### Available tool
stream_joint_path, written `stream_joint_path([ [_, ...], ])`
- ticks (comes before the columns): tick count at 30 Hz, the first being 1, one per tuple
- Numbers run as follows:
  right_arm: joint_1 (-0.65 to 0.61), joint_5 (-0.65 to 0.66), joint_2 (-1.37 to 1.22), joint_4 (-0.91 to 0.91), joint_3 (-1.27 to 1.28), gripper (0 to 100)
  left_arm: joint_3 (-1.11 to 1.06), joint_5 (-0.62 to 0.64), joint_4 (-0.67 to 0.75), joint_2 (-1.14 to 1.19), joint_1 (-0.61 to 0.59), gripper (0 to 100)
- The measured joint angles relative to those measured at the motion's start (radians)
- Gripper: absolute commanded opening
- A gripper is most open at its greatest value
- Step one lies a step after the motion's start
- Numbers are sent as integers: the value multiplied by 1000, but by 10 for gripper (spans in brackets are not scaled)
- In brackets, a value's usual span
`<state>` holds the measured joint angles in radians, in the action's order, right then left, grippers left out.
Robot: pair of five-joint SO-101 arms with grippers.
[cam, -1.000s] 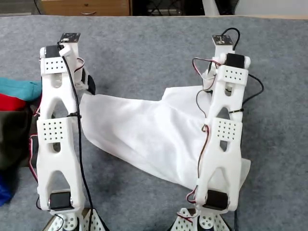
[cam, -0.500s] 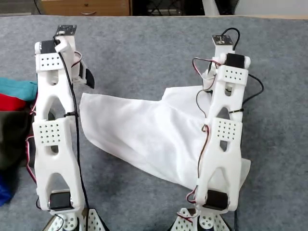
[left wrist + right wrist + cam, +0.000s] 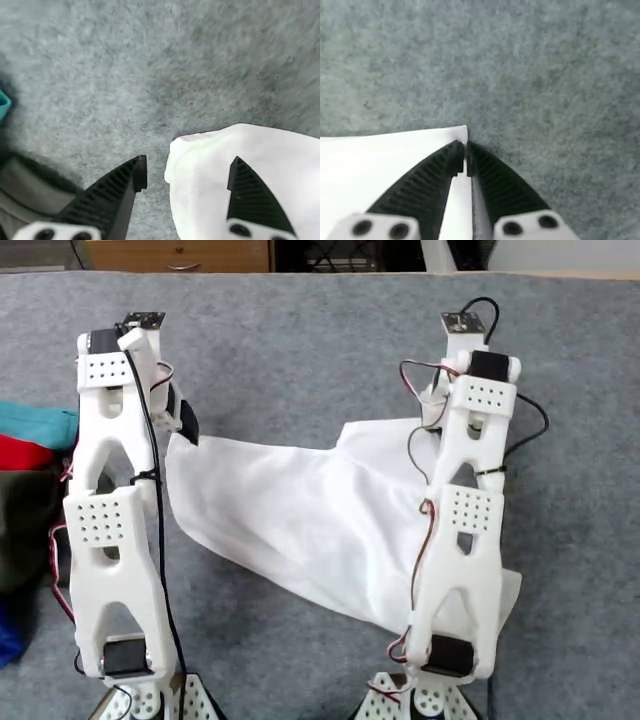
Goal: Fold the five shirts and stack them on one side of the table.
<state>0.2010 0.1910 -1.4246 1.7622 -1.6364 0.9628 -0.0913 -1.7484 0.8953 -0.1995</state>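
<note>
From the high view, the white shirt (image 3: 300,520) lies spread and creased on the grey table (image 3: 300,340) between the two arms, its right side tucked under the right arm (image 3: 465,510). Its far-left corner sits just beside the left gripper (image 3: 185,420). A pile of coloured garments (image 3: 30,440) rests at the table's left edge, well apart from the shirt.

In the left wrist view, the left gripper's jaws stand wide apart. They straddle the shirt's rounded corner, one finger over bare table and the other over cloth, gripping nothing.

In the right wrist view, the right gripper (image 3: 465,157) has its jaws pressed together on the shirt's edge, right at a corner.

The fabric looks thin, light and limp. It will likely sag and bunch when lifted, so corners and hems are the sensible places to pinch.
</note>
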Motion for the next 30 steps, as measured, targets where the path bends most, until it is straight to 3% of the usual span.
stream_joint_path([
  [5, 0, 0, 0, 0, 0, 14, -66, 190, -2, -52, 101, 278],
  [9, 0, 0, 0, 0, 0, 14, -84, 133, -2, -54, 138, 278],
  [20, 0, 0, 0, 0, 0, 14, -81, 120, -2, -54, 15, 279],
  [30, 0, 0, 0, 0, 0, 14, -77, 5, 6, -54, 12, 278],
])
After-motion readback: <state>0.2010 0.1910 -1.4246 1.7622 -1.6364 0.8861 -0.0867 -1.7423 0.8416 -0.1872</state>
